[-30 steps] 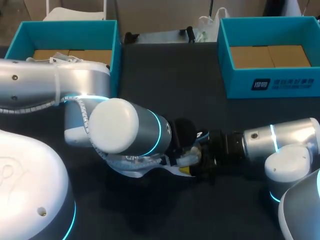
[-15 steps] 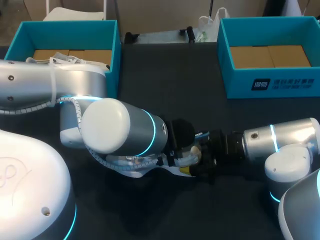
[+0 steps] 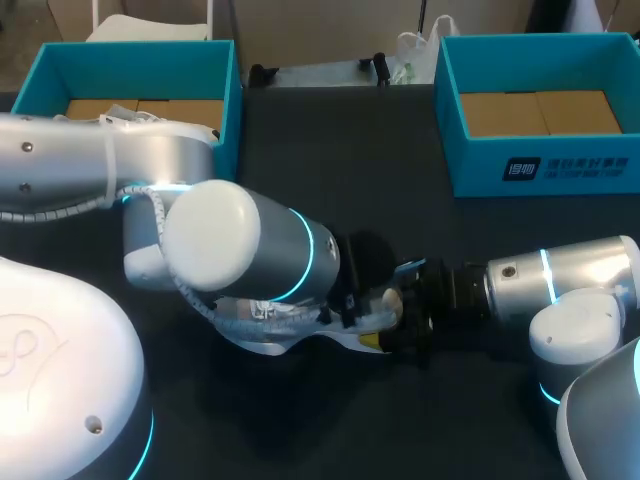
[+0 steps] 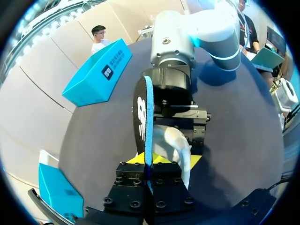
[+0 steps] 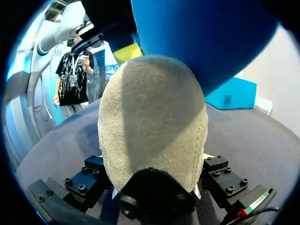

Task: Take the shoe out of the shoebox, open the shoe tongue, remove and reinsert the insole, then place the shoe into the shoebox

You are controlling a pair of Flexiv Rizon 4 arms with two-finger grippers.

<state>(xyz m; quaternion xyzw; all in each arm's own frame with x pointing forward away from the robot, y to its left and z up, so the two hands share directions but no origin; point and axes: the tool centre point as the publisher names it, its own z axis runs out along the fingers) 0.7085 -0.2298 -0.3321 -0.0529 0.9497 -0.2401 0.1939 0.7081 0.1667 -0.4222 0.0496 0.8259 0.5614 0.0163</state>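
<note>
The white shoe [image 3: 262, 340] lies on the dark desk [image 3: 380, 180] under my left arm, its long axis running left to right with the heel to the right. My right pincer [image 3: 408, 325] clamps that heel. Its wrist view shows what the head view hides: a rounded, napped beige heel panel filling the pincer's gap. My left pincer [image 4: 150, 161] is pinched narrow on the thin insole [image 4: 140, 108], which is black-faced and blue-edged and stands on edge just above the shoe.
</note>
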